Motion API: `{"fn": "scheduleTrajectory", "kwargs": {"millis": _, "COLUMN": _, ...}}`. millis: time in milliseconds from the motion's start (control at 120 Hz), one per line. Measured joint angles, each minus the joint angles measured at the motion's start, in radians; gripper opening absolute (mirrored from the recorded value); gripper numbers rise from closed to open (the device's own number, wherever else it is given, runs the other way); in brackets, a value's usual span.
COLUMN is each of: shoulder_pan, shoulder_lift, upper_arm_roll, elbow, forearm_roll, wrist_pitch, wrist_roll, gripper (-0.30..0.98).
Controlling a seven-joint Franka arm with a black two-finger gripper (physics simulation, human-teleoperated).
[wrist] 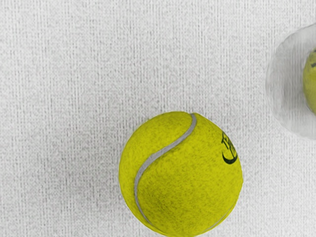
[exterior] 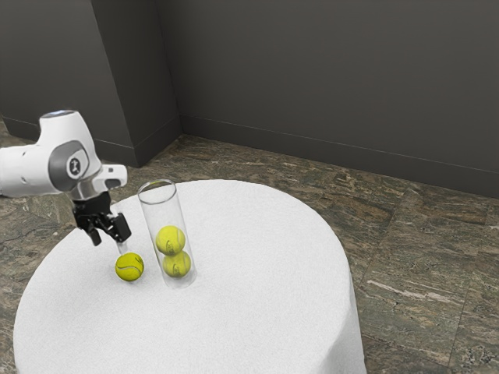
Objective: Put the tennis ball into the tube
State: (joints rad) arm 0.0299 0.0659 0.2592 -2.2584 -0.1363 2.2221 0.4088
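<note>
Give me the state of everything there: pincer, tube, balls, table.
Pincer: open, empty.
Loose ball: on the table, outside the tube.
Tube: upright, top open, two balls inside.
Upper ball: stacked on the lower ball.
Lower ball: near the tube's bottom.
Table: covered with white cloth.

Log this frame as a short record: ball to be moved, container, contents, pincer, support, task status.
ball: loose tennis ball, on the table beside the tube
container: clear tube, upright, top open
contents: two tennis balls, upper ball stacked on lower ball
pincer: pincer open, above the loose tennis ball, holding nothing
support: round table, white-covered
status: loose tennis ball not yet in the tube
</note>
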Motion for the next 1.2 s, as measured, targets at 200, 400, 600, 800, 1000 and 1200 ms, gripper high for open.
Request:
{"fn": "scheduleTrajectory", "kwargs": {"millis": 200, "shoulder_pan": -0.003, "shoulder_lift": 0.039, "upper_arm_roll": 0.0, "elbow": 0.001, "forearm_roll": -0.028, "wrist_pitch": 0.026, "wrist_roll": 0.025, "gripper": 0.69}}
{"fn": "scheduleTrajectory", "kwargs": {"millis": 400, "shoulder_pan": -0.003, "shoulder_lift": 0.082, "upper_arm_roll": 0.0, "elbow": 0.006, "forearm_roll": -0.058, "wrist_pitch": 0.043, "wrist_roll": 0.048, "gripper": 0.69}}
{"fn": "scheduleTrajectory", "kwargs": {"millis": 600, "shoulder_pan": -0.001, "shoulder_lift": 0.114, "upper_arm_roll": 0.0, "elbow": 0.008, "forearm_roll": -0.091, "wrist_pitch": 0.052, "wrist_roll": 0.074, "gripper": 0.69}}
{"fn": "scheduleTrajectory", "kwargs": {"millis": 800, "shoulder_pan": -0.005, "shoulder_lift": 0.139, "upper_arm_roll": -0.002, "elbow": 0.015, "forearm_roll": -0.104, "wrist_pitch": 0.058, "wrist_roll": 0.093, "gripper": 0.69}}
{"fn": "scheduleTrajectory", "kwargs": {"millis": 1000, "shoulder_pan": -0.003, "shoulder_lift": 0.177, "upper_arm_roll": -0.003, "elbow": 0.017, "forearm_roll": -0.135, "wrist_pitch": 0.06, "wrist_roll": 0.114, "gripper": 0.69}}
{"fn": "scheduleTrajectory", "kwargs": {"millis": 1200, "shoulder_pan": -0.002, "shoulder_lift": 0.182, "upper_arm_roll": -0.003, "elbow": 0.021, "forearm_roll": -0.147, "wrist_pitch": 0.062, "wrist_roll": 0.13, "gripper": 0.56}}
